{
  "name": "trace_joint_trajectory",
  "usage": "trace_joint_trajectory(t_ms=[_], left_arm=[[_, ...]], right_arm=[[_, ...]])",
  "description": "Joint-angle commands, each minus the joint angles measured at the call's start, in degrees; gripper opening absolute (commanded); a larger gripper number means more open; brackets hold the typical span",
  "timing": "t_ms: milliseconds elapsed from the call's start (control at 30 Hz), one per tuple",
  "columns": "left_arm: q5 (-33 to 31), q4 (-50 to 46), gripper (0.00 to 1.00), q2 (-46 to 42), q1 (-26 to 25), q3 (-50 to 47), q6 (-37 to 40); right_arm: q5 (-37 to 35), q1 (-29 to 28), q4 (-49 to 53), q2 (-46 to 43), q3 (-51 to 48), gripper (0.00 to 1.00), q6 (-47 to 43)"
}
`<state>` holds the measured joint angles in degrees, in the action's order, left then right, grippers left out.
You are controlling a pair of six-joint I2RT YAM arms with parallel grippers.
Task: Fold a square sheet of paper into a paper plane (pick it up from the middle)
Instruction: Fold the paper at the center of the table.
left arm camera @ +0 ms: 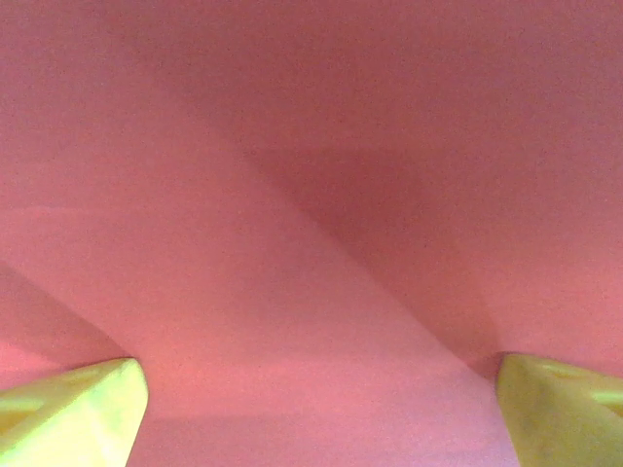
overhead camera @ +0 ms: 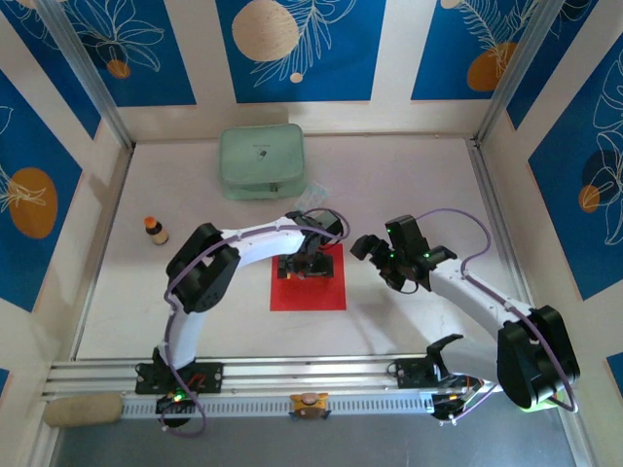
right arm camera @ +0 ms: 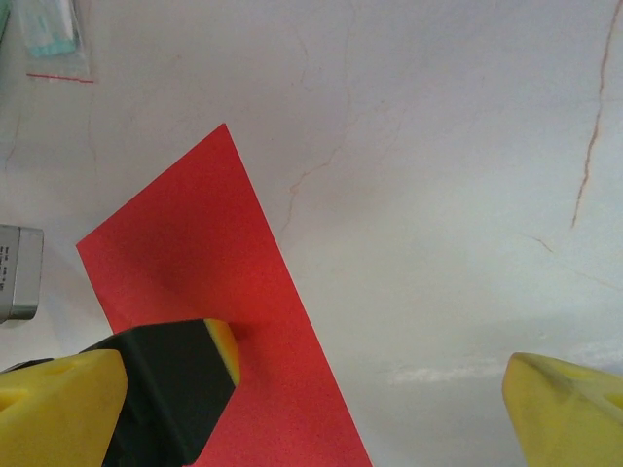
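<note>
Top external view: one white table point(overhead camera: 419, 195) carries everything, and two arms stand at its 6 o'clock edge. One left arm point(overhead camera: 243, 248) bends in from 7 o'clock toward the centre. One right arm point(overhead camera: 477, 297) reaches in from 5 o'clock.

One pale green pouch point(overhead camera: 261, 161) lies flat at about 12 o'clock, well apart from the arms' bases. One square sheet of paper point(overhead camera: 311, 290), bright red, lies flat just toward 6 o'clock from the table's centre. Its outline is square and no folds can be made out.

The left gripper point(overhead camera: 307, 265) points down over the sheet's 12 o'clock half. The right gripper point(overhead camera: 375, 261) hangs at the sheet's 3 o'clock side, just beside its edge.

One clear packet point(overhead camera: 313, 197) lies between the pouch and the sheet, at the sheet's 12 o'clock. One small bottle point(overhead camera: 155, 230) with an orange cap stands upright at 9 o'clock, well apart from the paper.

Left wrist view: the red sheet point(left arm camera: 311, 195) spreads across the frame. The left gripper point(left arm camera: 316, 409) is spread wide, with two yellow fingertips point(left arm camera: 78, 409) at 7 and 5 o'clock. Whether they touch the paper cannot be told.

Right wrist view: the right gripper point(right arm camera: 370, 399) is also spread wide and holds nothing. One fingertip point(right arm camera: 219, 350) overlaps the left gripper at 7 o'clock, and the other sits over bare table point(right arm camera: 438, 146) at 5 o'clock. The packet point(right arm camera: 49, 34) shows at 11 o'clock.
</note>
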<state>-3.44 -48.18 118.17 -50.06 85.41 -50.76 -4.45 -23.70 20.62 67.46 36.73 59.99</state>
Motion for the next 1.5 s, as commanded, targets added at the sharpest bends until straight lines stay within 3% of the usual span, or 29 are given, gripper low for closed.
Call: trace_joint_trajectory(t_ms=[0,467,1000,1233,1367,1400,1467], left_arm=[[-1.3,-2.8,0.93,2.2,-0.7,1.1,-1.5],[2.3,1.7,0.9,5.0,-0.9,-2.4,-1.3],[1.4,3.2,0.87,3.2,-0.9,-3.9,-0.9],[1.2,4.5,0.78,1.4,-1.0,-4.4,0.6],[1.4,6.2,0.72,-1.0,-1.1,-5.1,3.0],[1.4,7.5,0.64,-2.0,-1.1,-6.0,3.5],[1.6,11.3,0.58,-4.9,-1.2,-8.9,3.8]], right_arm=[[1.4,0.4,0.2,0.4,0.3,0.99,-0.5],[1.1,0.6,1.0,-1.0,0.5,0.99,-0.4],[-2.0,0.6,2.7,-5.9,-0.4,0.98,-1.6],[-2.9,0.7,0.9,-7.8,0.0,0.98,-6.4],[-4.0,1.8,0.8,-9.9,-0.7,0.95,-3.0],[-3.0,2.8,-0.3,-10.7,-1.4,0.95,-3.2],[2.4,5.7,-5.4,-12.1,-4.1,0.95,-5.3]])
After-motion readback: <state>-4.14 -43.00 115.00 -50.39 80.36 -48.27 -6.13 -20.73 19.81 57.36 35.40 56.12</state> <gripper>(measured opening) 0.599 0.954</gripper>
